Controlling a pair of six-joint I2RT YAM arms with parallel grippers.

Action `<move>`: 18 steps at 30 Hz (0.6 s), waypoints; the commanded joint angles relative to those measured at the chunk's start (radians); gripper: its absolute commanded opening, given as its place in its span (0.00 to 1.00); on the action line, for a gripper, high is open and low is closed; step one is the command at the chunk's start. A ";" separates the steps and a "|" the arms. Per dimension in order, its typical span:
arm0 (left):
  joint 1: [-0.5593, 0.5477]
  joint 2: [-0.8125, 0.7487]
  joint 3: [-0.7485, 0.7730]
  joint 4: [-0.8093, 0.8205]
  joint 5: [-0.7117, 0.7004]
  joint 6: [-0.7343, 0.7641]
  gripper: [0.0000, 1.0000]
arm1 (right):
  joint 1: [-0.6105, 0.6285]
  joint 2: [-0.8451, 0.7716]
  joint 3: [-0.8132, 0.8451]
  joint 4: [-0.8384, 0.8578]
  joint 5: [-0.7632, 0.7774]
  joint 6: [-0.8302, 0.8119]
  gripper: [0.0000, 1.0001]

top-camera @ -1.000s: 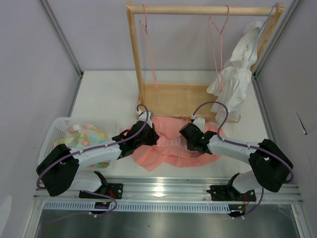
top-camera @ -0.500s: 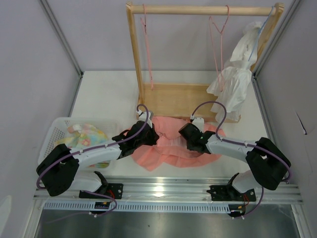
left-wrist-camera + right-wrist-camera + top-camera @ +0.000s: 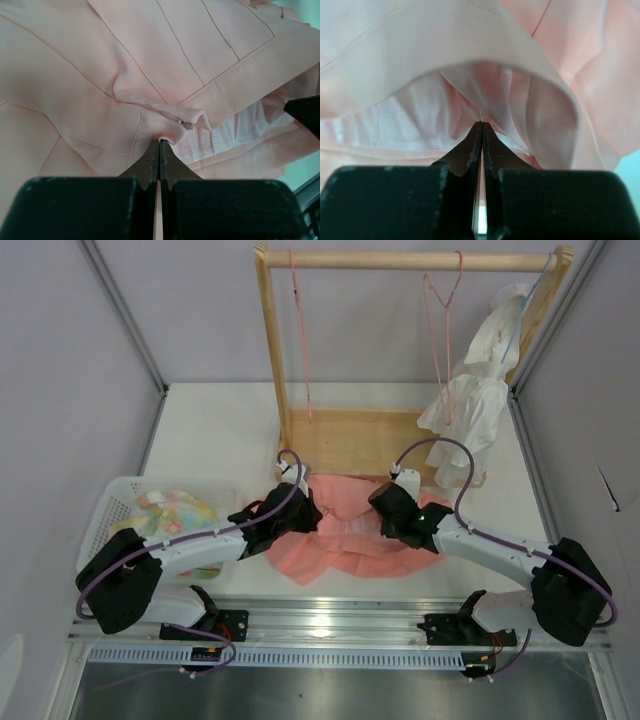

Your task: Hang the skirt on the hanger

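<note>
The salmon-pink pleated skirt (image 3: 345, 535) lies crumpled on the table in front of the wooden rack. My left gripper (image 3: 300, 508) is shut on the skirt's waistband by the zip (image 3: 185, 124). My right gripper (image 3: 388, 508) is shut on a fold of the skirt's shiny lining (image 3: 485, 95) inside the waistband. Two thin pink wire hangers hang from the rack's bar, one at the left (image 3: 299, 330) and one at the right (image 3: 440, 320), both behind the skirt and apart from both grippers.
The wooden rack (image 3: 270, 350) has a flat wooden base (image 3: 350, 440). A white garment (image 3: 475, 400) hangs on a pale blue hanger at the rack's right end. A white basket (image 3: 110, 502) with a pastel patterned cloth (image 3: 175, 515) stands at the left.
My right arm has swung its elbow out to the right and its gripper has shifted slightly right and back on the skirt. The left hanger sways a little. My left arm holds still.
</note>
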State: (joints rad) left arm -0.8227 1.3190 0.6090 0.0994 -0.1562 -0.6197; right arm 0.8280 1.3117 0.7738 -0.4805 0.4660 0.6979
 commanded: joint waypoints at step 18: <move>-0.013 0.045 0.043 0.008 -0.026 0.003 0.00 | -0.007 -0.367 -0.027 -0.246 0.003 0.058 0.07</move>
State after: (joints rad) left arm -0.8291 1.3563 0.6186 0.0944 -0.1555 -0.6201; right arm 0.8158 0.9871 0.7692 -0.6559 0.4587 0.7242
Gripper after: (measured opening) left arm 0.006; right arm 0.060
